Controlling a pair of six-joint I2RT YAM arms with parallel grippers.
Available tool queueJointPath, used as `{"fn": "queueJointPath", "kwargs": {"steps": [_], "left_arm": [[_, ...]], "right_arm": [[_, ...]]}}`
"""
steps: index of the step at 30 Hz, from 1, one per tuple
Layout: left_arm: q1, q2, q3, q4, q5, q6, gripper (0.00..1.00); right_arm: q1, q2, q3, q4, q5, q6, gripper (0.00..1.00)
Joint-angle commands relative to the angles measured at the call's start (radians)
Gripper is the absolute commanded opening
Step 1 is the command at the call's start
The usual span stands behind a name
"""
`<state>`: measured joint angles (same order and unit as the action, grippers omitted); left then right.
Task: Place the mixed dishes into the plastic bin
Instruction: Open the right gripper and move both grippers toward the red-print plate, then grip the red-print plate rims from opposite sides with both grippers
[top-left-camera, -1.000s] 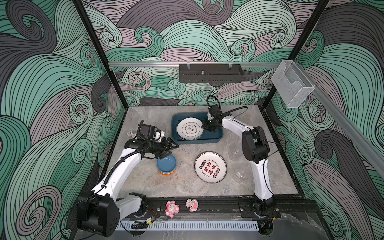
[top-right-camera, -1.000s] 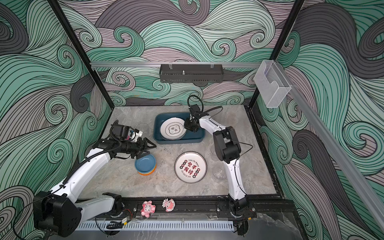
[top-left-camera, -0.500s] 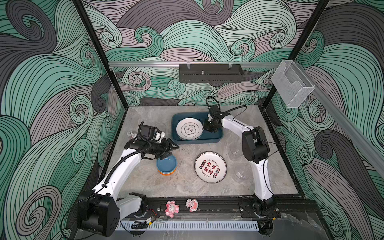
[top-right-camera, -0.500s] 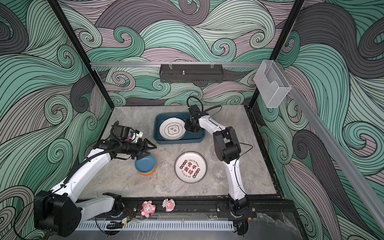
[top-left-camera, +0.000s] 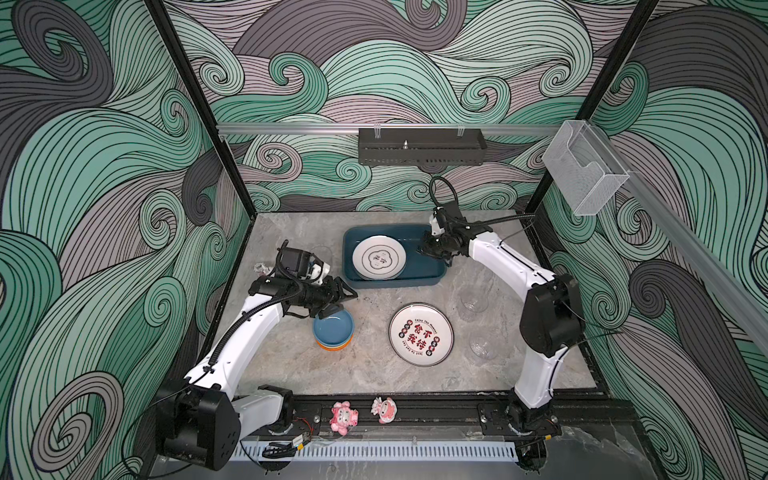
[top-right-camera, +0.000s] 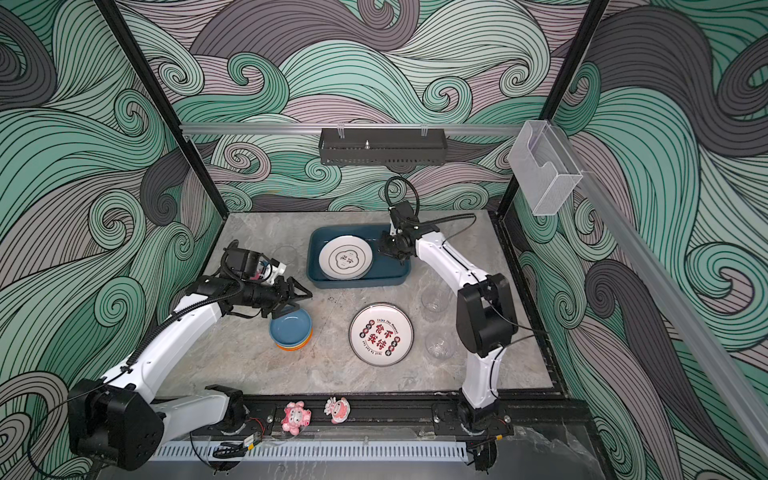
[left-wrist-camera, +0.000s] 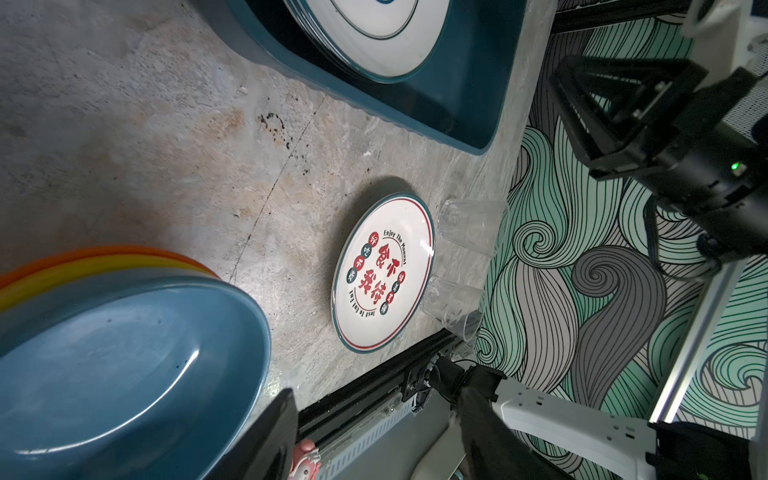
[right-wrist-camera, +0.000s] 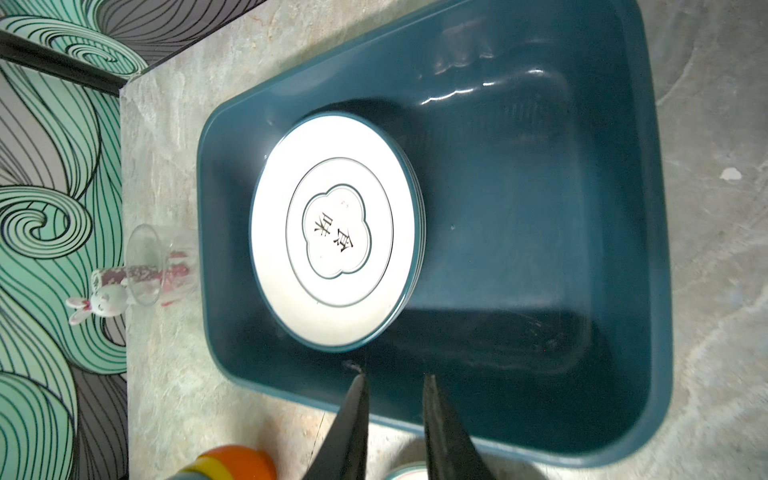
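Currently a stack of white plates (top-left-camera: 379, 257) lies in the plastic bin (top-left-camera: 395, 283); both end effectors are released and empty.
In a top view the left end effector (top-left-camera: 345, 300) hangs spread-jawed over the bowl stack (top-left-camera: 333, 329), the right end effector (top-left-camera: 427, 250) at the bin's right end. Left wrist view: the lettered plate (left-wrist-camera: 384, 270) and 2 glasses (left-wrist-camera: 469, 226) rest on the surface (left-wrist-camera: 145, 124) outside the bin. Right wrist view: narrowly parted fingers (right-wrist-camera: 353, 415) hover over the bin's wall.
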<state>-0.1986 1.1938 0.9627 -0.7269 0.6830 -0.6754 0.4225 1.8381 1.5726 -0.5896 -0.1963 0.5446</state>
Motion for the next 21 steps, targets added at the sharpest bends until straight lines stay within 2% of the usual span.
{"fn": "queueJointPath", "kwargs": {"steps": [1, 8, 17, 21], "left_arm": [[-0.005, 0.016, 0.068, -0.076, -0.007, 0.058, 0.62], [-0.072, 0.05, 0.12, -0.107, -0.03, 0.068, 0.55], [-0.238, 0.153, 0.188, -0.109, -0.131, 0.05, 0.52], [-0.301, 0.2, 0.212, -0.104, -0.173, 0.039, 0.52]], "right_arm": [[0.001, -0.102, -0.086, -0.04, -0.031, -0.036, 0.26], [-0.008, -0.293, -0.252, -0.104, -0.11, -0.087, 0.28], [-0.027, -0.512, -0.444, -0.178, -0.147, -0.13, 0.3], [-0.031, -0.575, -0.51, -0.211, -0.154, -0.138, 0.35]]}}
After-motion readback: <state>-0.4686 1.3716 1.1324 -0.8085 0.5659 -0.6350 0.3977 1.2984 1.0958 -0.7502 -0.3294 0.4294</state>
